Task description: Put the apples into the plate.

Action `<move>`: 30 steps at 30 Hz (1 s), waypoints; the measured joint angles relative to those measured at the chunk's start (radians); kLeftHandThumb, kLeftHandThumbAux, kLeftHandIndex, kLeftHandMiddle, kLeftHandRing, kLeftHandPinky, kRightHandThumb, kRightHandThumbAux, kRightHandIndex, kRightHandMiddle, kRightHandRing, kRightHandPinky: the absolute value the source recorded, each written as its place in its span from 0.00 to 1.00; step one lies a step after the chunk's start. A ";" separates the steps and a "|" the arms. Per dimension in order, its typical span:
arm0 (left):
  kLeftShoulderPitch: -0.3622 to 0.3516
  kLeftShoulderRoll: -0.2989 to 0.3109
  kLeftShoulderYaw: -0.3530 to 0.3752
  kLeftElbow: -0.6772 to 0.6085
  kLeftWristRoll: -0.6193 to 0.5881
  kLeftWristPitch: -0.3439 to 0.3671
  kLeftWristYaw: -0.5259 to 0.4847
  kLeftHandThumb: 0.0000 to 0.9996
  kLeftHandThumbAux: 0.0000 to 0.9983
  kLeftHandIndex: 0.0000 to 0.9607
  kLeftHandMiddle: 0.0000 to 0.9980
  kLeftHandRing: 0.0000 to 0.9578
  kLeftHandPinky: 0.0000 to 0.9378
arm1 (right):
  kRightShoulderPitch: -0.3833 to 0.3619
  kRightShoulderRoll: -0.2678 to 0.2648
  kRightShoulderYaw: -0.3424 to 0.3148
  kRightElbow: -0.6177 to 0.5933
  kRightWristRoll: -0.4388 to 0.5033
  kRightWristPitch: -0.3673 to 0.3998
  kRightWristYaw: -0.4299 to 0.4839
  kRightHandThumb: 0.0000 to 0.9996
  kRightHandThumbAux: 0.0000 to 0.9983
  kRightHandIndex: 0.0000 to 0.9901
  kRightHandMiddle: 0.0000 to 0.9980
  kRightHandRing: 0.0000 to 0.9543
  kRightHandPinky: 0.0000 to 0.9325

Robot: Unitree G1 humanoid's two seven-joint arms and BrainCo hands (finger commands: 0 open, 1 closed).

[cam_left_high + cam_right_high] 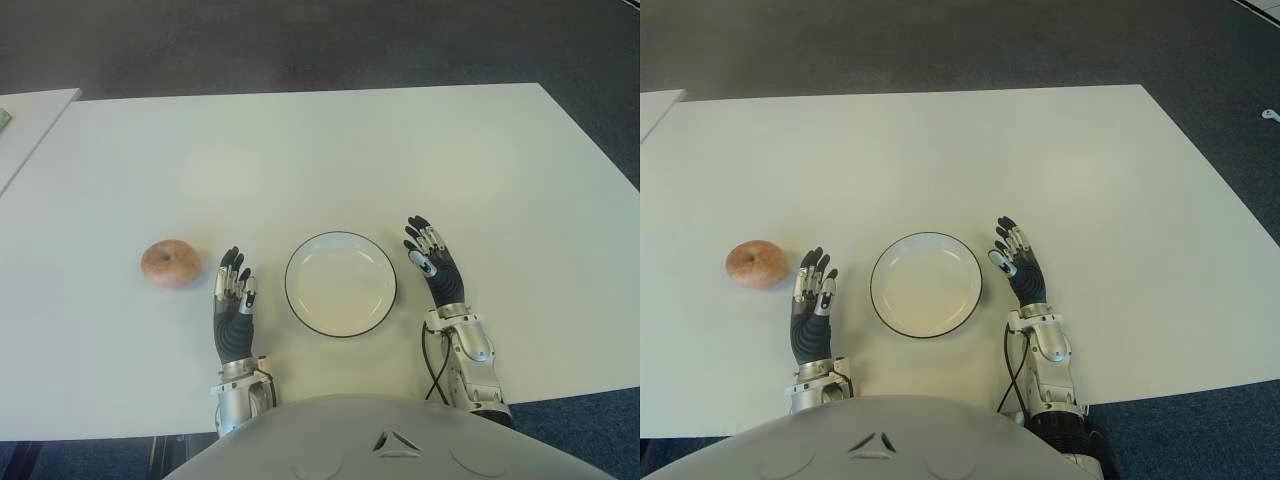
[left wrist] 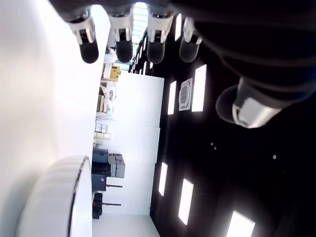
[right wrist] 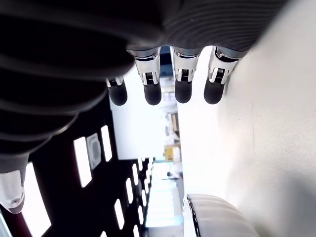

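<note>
Left hand, head views: the left hand (image 1: 233, 300) shows on the white desk (image 1: 320, 150) between the apple (image 1: 170, 263) and the plate (image 1: 340, 283). Its fingers are straight, loosely spread and hold nothing. It is just beside the apple, so it looks the likelier hand for the pick.

Right hand, head views: the right hand (image 1: 432, 262) shows just beside the plate, on its right side. Its fingers are extended and relaxed, with nothing in them. It appears idle, placed clear of the dish so the way in stays free.

Apple and plate, head views: one reddish apple sits on the desk, left of the left hand and apart from it. The plate is white with a dark rim, holds nothing, and lies between the two hands. Only one apple is visible, so the task seems not yet started.

Left wrist view: four fingertips (image 2: 89, 49) and the thumb are apart, with no apple between them. The plate's curved rim (image 2: 74, 182) shows nearby.

Right wrist view: the fingertips (image 3: 152, 94) hang in a row, unclenched and holding nothing. The plate's rim (image 3: 217, 207) shows close by.
</note>
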 measured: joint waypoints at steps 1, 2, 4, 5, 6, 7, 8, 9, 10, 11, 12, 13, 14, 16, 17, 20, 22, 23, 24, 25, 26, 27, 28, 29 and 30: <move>0.000 0.000 0.000 0.000 -0.001 0.001 0.000 0.17 0.47 0.04 0.00 0.00 0.00 | 0.000 0.000 0.000 0.001 0.000 0.000 0.001 0.14 0.50 0.00 0.00 0.00 0.00; 0.000 0.000 0.000 -0.001 -0.001 0.001 0.000 0.17 0.47 0.04 0.00 0.00 0.00 | 0.000 -0.001 0.000 0.002 0.000 0.000 0.001 0.14 0.50 0.00 0.00 0.00 0.00; 0.000 0.000 0.000 -0.001 -0.002 0.003 0.000 0.16 0.47 0.04 0.00 0.00 0.00 | -0.001 -0.001 0.000 0.003 0.001 0.000 0.002 0.14 0.51 0.00 0.00 0.00 0.00; 0.000 0.000 0.000 -0.002 -0.002 0.003 0.000 0.16 0.47 0.04 0.00 0.00 0.00 | -0.001 -0.001 0.000 0.003 0.001 0.000 0.002 0.14 0.51 0.00 0.00 0.00 0.00; 0.000 0.000 0.000 -0.002 -0.002 0.004 0.000 0.15 0.48 0.04 0.00 0.00 0.00 | -0.001 -0.001 0.000 0.004 0.002 0.000 0.003 0.14 0.51 0.00 0.00 0.00 0.00; 0.000 0.000 0.001 -0.003 -0.001 0.006 0.001 0.15 0.48 0.05 0.00 0.00 0.00 | -0.001 -0.001 0.000 0.004 0.002 0.000 0.003 0.14 0.51 0.00 0.00 0.00 0.00; 0.001 0.000 0.001 -0.005 0.001 0.010 0.005 0.14 0.48 0.05 0.00 0.00 0.00 | -0.002 -0.001 0.000 0.005 0.002 0.000 0.003 0.14 0.51 0.00 0.00 0.00 0.00; 0.001 0.000 0.002 -0.007 0.004 0.014 0.008 0.14 0.48 0.05 0.00 0.00 0.00 | -0.002 -0.001 0.000 0.005 0.002 -0.001 0.003 0.14 0.51 0.00 0.00 0.00 0.00; 0.001 0.000 0.003 -0.008 0.009 0.019 0.013 0.14 0.48 0.05 0.00 0.00 0.00 | -0.003 -0.001 0.000 0.006 0.002 -0.001 0.003 0.14 0.51 0.00 0.00 0.00 0.00; 0.001 0.000 0.003 -0.011 0.011 0.023 0.016 0.13 0.48 0.05 0.00 0.00 0.00 | -0.003 -0.001 0.000 0.007 0.002 -0.001 0.003 0.14 0.51 0.00 0.00 0.00 0.00; 0.001 0.000 0.004 -0.013 0.012 0.028 0.018 0.13 0.48 0.05 0.00 0.00 0.00 | -0.004 -0.002 0.000 0.007 0.002 -0.001 0.003 0.14 0.51 0.00 0.00 0.00 0.00; 0.001 0.000 0.004 -0.016 0.012 0.031 0.018 0.12 0.48 0.05 0.00 0.00 0.00 | -0.005 -0.002 0.000 0.008 0.002 -0.001 0.003 0.14 0.51 0.00 0.00 0.00 0.00; 0.001 0.000 0.004 -0.020 0.012 0.035 0.018 0.12 0.48 0.05 0.00 0.00 0.00 | -0.005 -0.002 0.000 0.009 0.002 -0.001 0.003 0.14 0.51 0.00 0.00 0.00 0.00; 0.001 0.001 0.004 -0.045 0.011 0.060 0.018 0.12 0.47 0.05 0.00 0.00 0.00 | -0.007 -0.003 0.000 0.012 0.001 -0.001 0.003 0.14 0.51 0.00 0.00 0.00 0.00; 0.002 0.001 0.004 -0.057 0.009 0.076 0.018 0.12 0.47 0.05 0.00 0.00 0.00 | -0.008 -0.003 0.000 0.013 0.001 -0.002 0.003 0.14 0.51 0.00 0.00 0.00 0.00; 0.014 0.005 0.002 -0.135 0.008 0.160 0.017 0.11 0.47 0.05 0.00 0.00 0.00 | -0.012 -0.003 0.001 0.018 0.000 -0.003 0.003 0.14 0.50 0.00 0.00 0.00 0.00; 0.037 0.009 0.000 -0.216 0.009 0.207 0.017 0.11 0.47 0.05 0.00 0.00 0.00 | -0.014 -0.002 0.002 0.021 -0.002 -0.003 0.002 0.14 0.50 0.00 0.00 0.00 0.00; 0.049 0.012 -0.002 -0.258 0.011 0.225 0.017 0.11 0.48 0.05 0.00 0.00 0.00 | -0.016 -0.002 0.002 0.021 -0.002 -0.004 0.002 0.14 0.50 0.00 0.00 0.00 0.00; 0.064 0.014 -0.005 -0.304 0.016 0.246 0.017 0.12 0.49 0.05 0.00 0.00 0.00 | -0.017 -0.001 0.002 0.023 -0.002 -0.006 0.001 0.15 0.50 0.00 0.00 0.00 0.00; 0.077 0.018 -0.009 -0.345 0.022 0.263 0.017 0.12 0.50 0.05 0.00 0.00 0.00 | -0.017 0.000 0.002 0.023 -0.002 -0.009 0.002 0.15 0.50 0.00 0.00 0.00 0.00; 0.095 0.021 -0.015 -0.391 0.032 0.282 0.017 0.13 0.52 0.05 0.00 0.00 0.01 | -0.019 0.000 0.002 0.023 -0.001 -0.013 0.002 0.15 0.50 0.00 0.00 0.00 0.00; 0.114 0.022 -0.023 -0.436 0.043 0.303 0.020 0.14 0.54 0.05 0.00 0.00 0.02 | -0.020 0.000 0.002 0.023 -0.001 -0.016 0.002 0.15 0.50 0.00 0.00 0.00 0.00; 0.134 0.023 -0.034 -0.484 0.057 0.326 0.025 0.15 0.55 0.05 0.01 0.00 0.03 | -0.021 0.001 0.002 0.023 0.000 -0.018 0.003 0.16 0.50 0.00 0.00 0.00 0.00; 0.150 0.028 -0.036 -0.521 0.077 0.351 0.028 0.15 0.56 0.05 0.01 0.00 0.04 | -0.022 0.002 0.002 0.024 0.000 -0.021 0.003 0.16 0.50 0.00 0.00 0.00 0.00; 0.168 0.034 -0.036 -0.563 0.096 0.375 0.032 0.17 0.58 0.05 0.02 0.01 0.05 | -0.024 0.003 0.002 0.026 0.001 -0.022 0.003 0.16 0.51 0.00 0.00 0.00 0.00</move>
